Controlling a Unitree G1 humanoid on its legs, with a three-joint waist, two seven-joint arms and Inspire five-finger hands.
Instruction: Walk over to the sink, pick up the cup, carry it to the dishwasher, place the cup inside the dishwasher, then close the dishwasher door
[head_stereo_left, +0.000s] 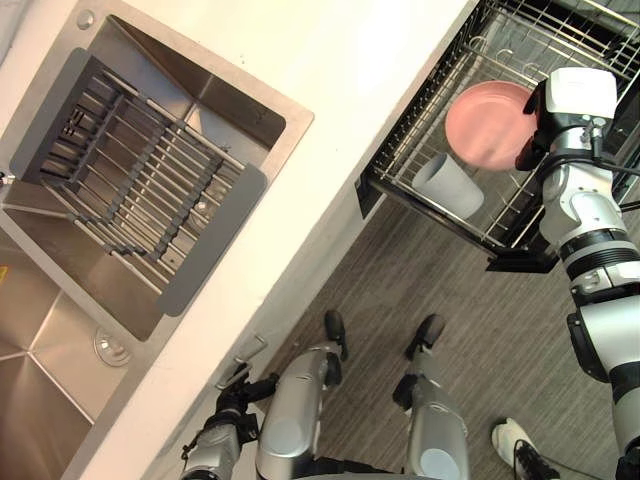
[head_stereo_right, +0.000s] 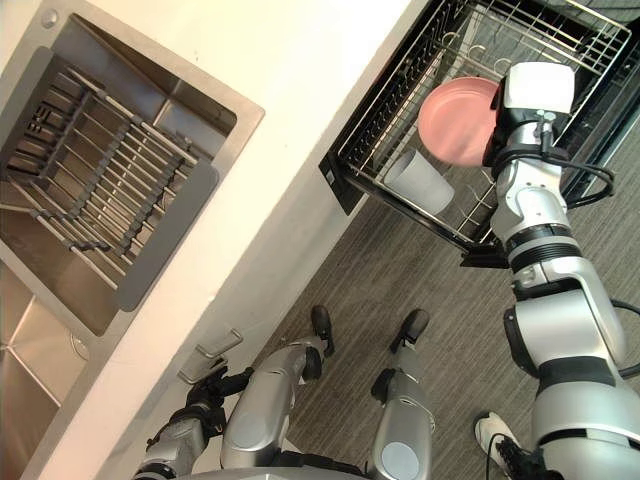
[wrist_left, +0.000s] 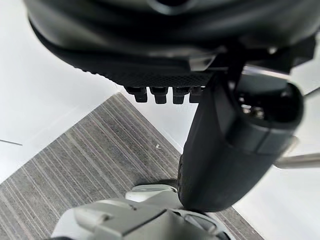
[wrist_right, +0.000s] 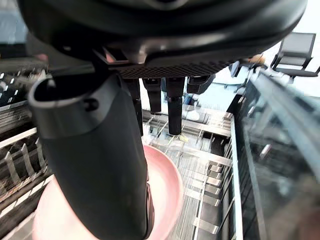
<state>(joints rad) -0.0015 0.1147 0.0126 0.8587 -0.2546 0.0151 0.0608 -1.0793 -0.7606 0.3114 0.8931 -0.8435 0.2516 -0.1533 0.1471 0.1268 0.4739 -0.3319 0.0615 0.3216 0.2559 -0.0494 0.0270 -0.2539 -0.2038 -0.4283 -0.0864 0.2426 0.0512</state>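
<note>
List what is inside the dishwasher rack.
A grey cup on its side and a pink plate. The right robot hand, open, covers part of the plate and the rack behind it.

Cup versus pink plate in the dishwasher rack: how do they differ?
The cup is pale grey and tall, lying tilted; the pink plate is wide and shallow. The right hand is beside the plate; the cup lies clear of it. Both rest in the wire rack.

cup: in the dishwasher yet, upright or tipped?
In, tipped. The cup lies on its side in the pulled-out dishwasher rack, beside the pink plate, with no hand on it.
</note>
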